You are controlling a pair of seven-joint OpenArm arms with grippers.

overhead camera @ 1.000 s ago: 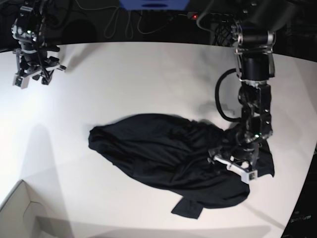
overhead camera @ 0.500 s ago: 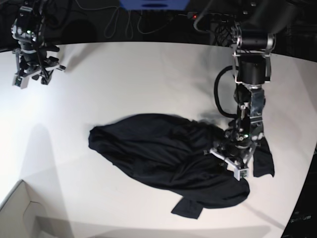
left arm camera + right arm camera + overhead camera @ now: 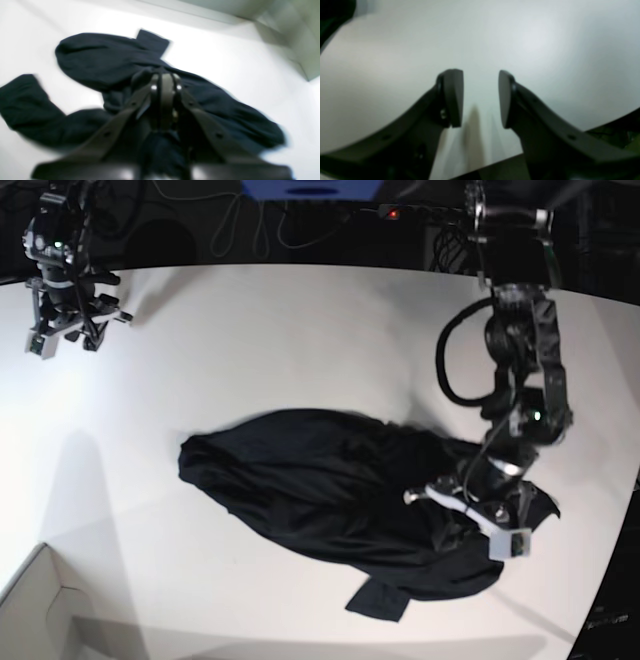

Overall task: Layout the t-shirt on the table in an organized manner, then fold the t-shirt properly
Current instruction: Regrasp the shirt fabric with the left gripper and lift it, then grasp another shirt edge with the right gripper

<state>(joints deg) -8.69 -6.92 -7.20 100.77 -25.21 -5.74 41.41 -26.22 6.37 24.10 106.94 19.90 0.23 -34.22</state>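
The scene is seen from above and in front by the base view, which is tilted down over the whole table [image 3: 300, 330] and both arms. The left wrist view is mounted close behind the left gripper [image 3: 163, 80] and is directed along its fingers, down onto the t-shirt [image 3: 100, 57]; a box [image 3: 287, 30] is seen at the far corner. The right wrist view is placed behind the right gripper [image 3: 480, 97], well above bare tabletop. The t-shirt and table are shared by the base and left wrist views.

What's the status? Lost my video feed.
Left claw shut on the t-shirt. Right claw open, empty, above bare table. Shirt crumpled, not laid out. Nothing in the way.
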